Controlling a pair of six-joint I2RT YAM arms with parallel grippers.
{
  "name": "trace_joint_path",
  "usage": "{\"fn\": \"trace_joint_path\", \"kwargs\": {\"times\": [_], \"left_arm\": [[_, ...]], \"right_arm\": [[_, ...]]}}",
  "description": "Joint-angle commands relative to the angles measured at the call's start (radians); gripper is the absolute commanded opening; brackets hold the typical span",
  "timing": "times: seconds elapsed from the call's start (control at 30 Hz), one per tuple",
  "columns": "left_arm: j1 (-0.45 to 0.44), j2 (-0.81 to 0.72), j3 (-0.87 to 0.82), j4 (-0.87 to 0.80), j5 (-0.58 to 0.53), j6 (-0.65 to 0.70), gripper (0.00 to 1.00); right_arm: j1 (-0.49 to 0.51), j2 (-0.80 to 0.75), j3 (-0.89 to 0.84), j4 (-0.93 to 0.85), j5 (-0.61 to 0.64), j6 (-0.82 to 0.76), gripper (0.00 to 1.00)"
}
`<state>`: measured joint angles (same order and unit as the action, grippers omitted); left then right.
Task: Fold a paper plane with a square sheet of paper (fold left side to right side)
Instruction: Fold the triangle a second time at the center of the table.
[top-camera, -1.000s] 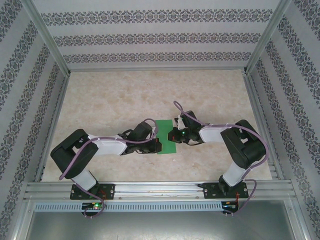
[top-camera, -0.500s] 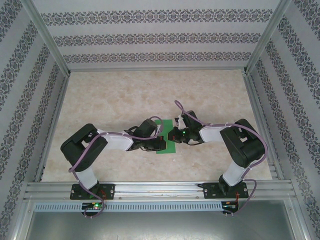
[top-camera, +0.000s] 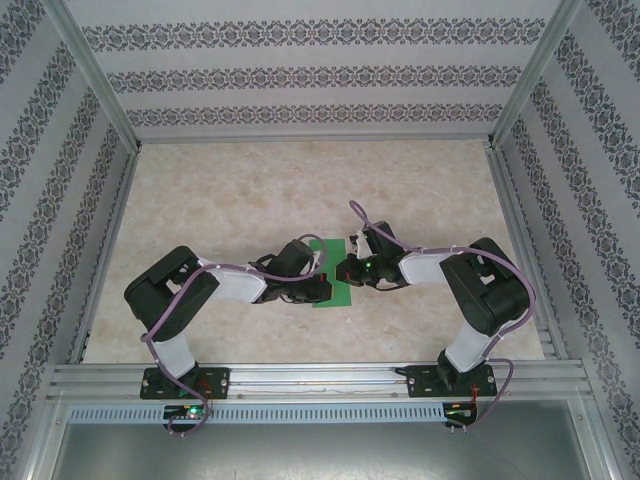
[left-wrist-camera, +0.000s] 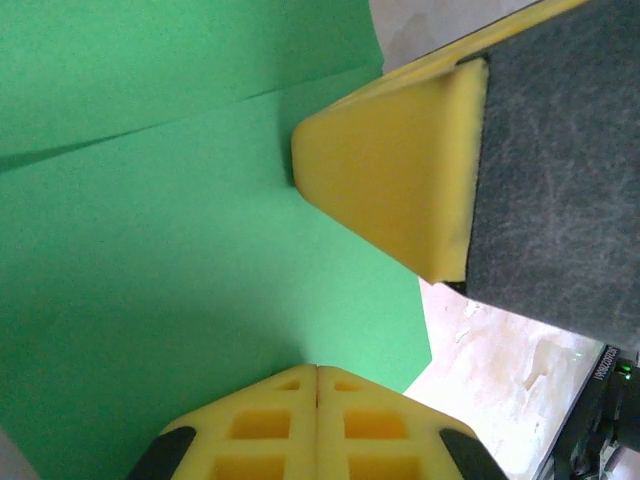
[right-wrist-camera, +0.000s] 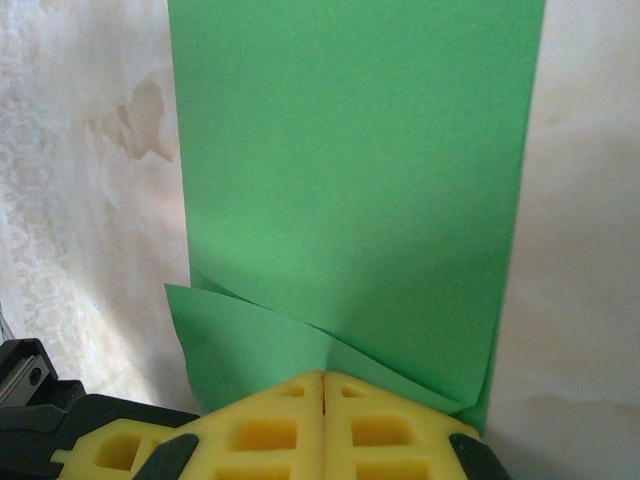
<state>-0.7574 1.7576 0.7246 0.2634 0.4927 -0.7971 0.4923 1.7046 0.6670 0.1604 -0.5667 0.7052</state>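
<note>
Left end effector (top-camera: 322, 288), closed, has shifted right over the square sheet of paper (top-camera: 333, 298).

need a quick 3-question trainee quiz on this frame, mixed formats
1. True or false: the left end effector has its jaws wide open.
2. Multiple choice: the green paper lies on A) a marbled tabletop, B) a metal tray, C) a blue cloth.
3. Short answer: what colour are the fingers of the right end effector?

Key: 1 false, the jaws are shut; 2 A; 3 yellow.
</note>
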Motion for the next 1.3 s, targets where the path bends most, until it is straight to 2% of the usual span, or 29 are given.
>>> {"fn": "trace_joint_path", "kwargs": {"times": [0.0, 0.43, 0.97, 1.13, 1.27], "left_arm": [[0.007, -0.023, -0.057, -0.032, -0.01, -0.003, 0.0], [0.006, -0.116, -0.208, -0.032, -0.047, -0.019, 0.0], [-0.002, -0.206, -0.254, -0.056, -0.075, -0.025, 0.0], [0.007, -0.295, -0.242, -0.097, -0.107, -0.019, 0.11], [0.032, -0.361, -0.241, -0.107, -0.128, -0.01, 0.23]], "right_arm": [[-0.016, 0.036, -0.03, -0.104, 0.048, -0.028, 0.0], [-0.034, 0.036, -0.026, -0.121, 0.042, -0.046, 0.0], [-0.024, 0.027, 0.01, -0.121, 0.011, -0.05, 0.0], [-0.017, -0.028, 0.049, -0.111, -0.028, -0.053, 0.01], [-0.023, -0.112, 0.056, -0.111, -0.011, -0.067, 0.18]]}}
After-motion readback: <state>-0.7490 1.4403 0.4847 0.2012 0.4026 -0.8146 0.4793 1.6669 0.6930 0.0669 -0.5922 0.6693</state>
